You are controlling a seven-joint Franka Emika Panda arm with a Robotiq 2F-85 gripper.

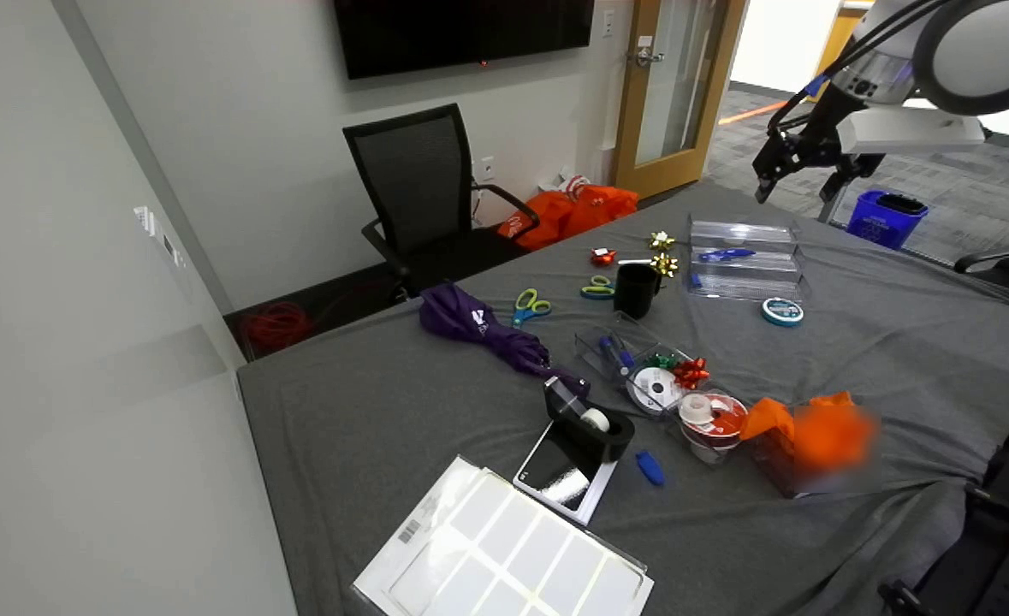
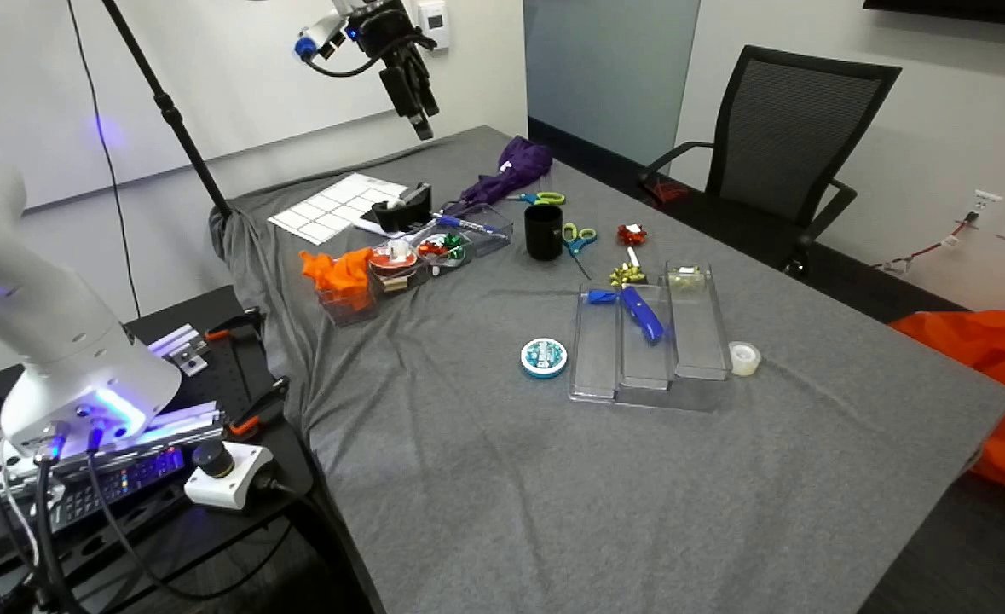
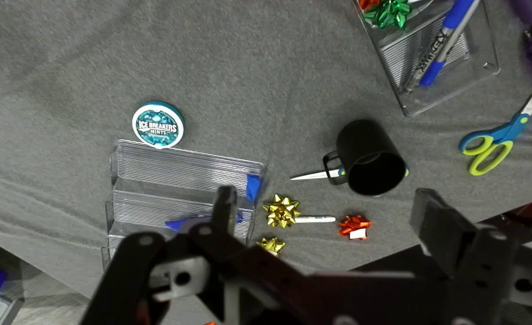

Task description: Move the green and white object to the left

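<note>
While end effector (image 3: 326,198) hangs above tabletop (image 2: 468,477), jaws wide apart, holding nothing, round Ice Breakers mints container (image 3: 158,125) lies just beside clear tiered organizer (image 3: 180,170); teal side, white rim, speckled teal top, white lettering.

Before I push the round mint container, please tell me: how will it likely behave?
The mint container looks rigid, so it should keep its shape. Lying flat on the grey cloth, it would probably slide rather than roll. Being smooth-looking, it might slip in a loose grip.

Teal-and-white mints tin (image 3: 158,125) lies flat on grey cloth (image 3: 247,81).
</note>
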